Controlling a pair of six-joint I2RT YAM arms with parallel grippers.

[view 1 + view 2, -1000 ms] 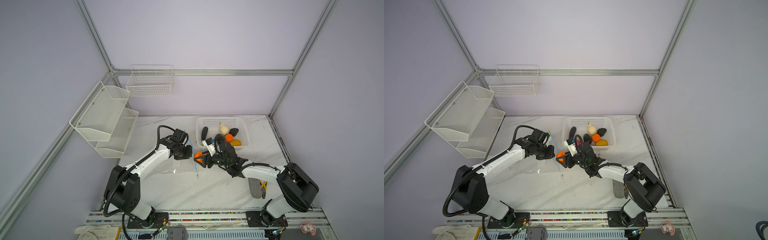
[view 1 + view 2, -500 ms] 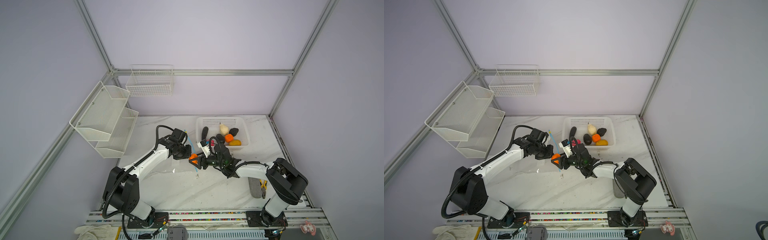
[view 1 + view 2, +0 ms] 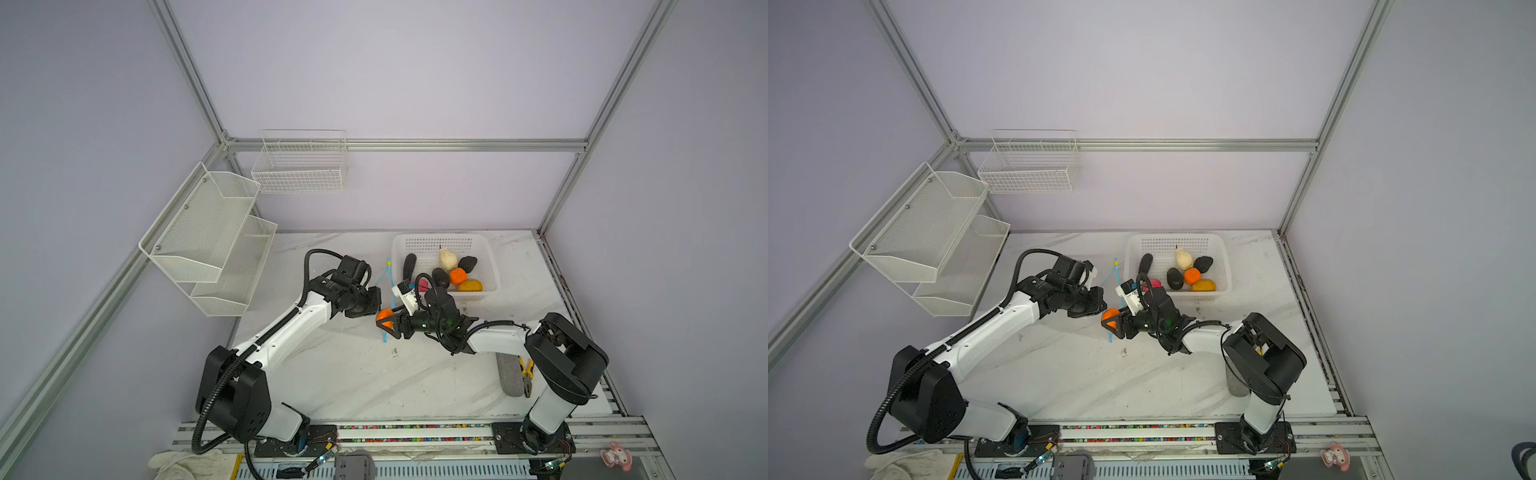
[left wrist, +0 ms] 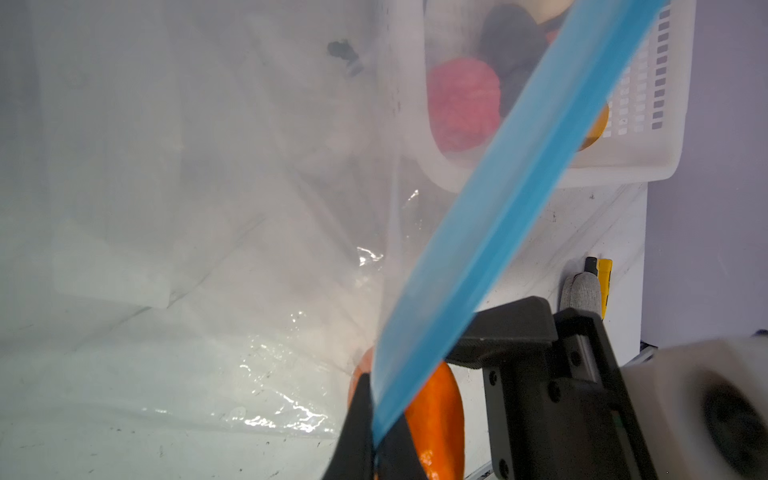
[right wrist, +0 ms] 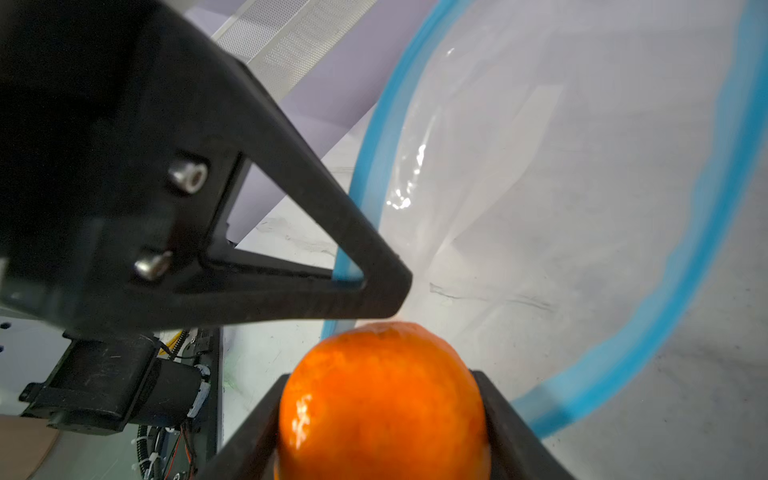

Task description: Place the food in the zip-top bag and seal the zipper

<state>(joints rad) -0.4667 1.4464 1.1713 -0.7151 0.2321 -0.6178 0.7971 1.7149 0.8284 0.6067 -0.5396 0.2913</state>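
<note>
One orange [image 5: 382,399], pinched by right gripper [image 3: 386,323], sits at zip-top bag [image 5: 540,208] mouth

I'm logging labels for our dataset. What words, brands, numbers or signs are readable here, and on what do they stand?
No text can be read in any view.
White patch on the zip-top bag: blurred, no letters made out.
White part at the right arm's wrist: any marks are too small to read.
</note>
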